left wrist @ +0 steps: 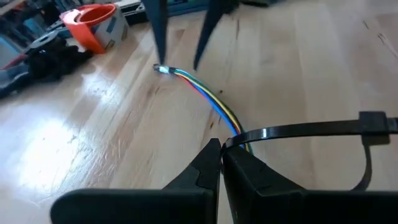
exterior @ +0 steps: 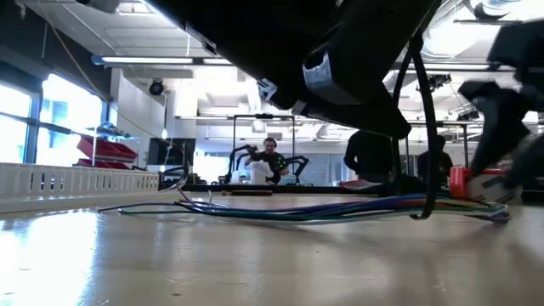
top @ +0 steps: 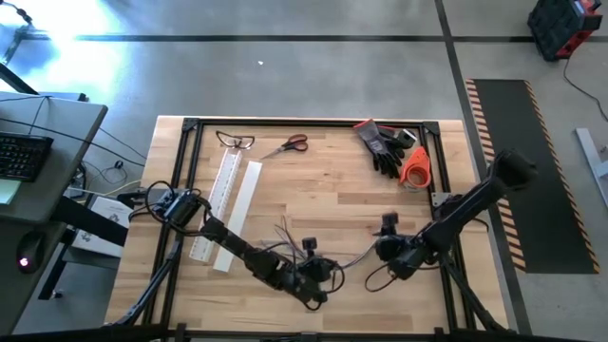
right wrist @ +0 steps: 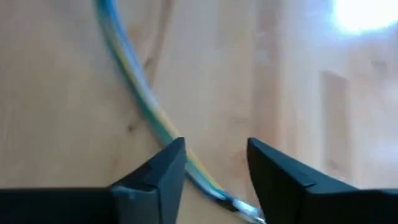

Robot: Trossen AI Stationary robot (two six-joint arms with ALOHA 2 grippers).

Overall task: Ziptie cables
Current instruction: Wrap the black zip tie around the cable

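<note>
The cables (left wrist: 205,96), thin coloured wires in a bundle, lie on the wooden table (top: 332,190) near its front edge, also visible in the low view as cables (exterior: 323,208). A black zip tie (left wrist: 311,129) loops over them. My left gripper (left wrist: 221,152) sits at the bundle (top: 285,237), shut on the tie. My right gripper (right wrist: 214,155) is open at the cables' right end (left wrist: 163,70), a finger on either side of it; whether it touches the wires does not show. In the high view it is at the front right (top: 388,249). My left gripper pinches the zip tie's strap (left wrist: 239,135) between its two fingertips, coming in at a low slant from the table's left. From the fingers the strap arcs away to the tie's head (left wrist: 373,121). The cables pass under the fingertips and rest on the table.
A white slotted channel and a plain white strip lie at the left. Safety glasses (top: 236,142) and red-handled scissors (top: 288,145) are at the back. Black gloves (top: 385,147) and an orange tape roll (top: 415,168) are at the back right. A person works far behind the table (exterior: 270,157).
</note>
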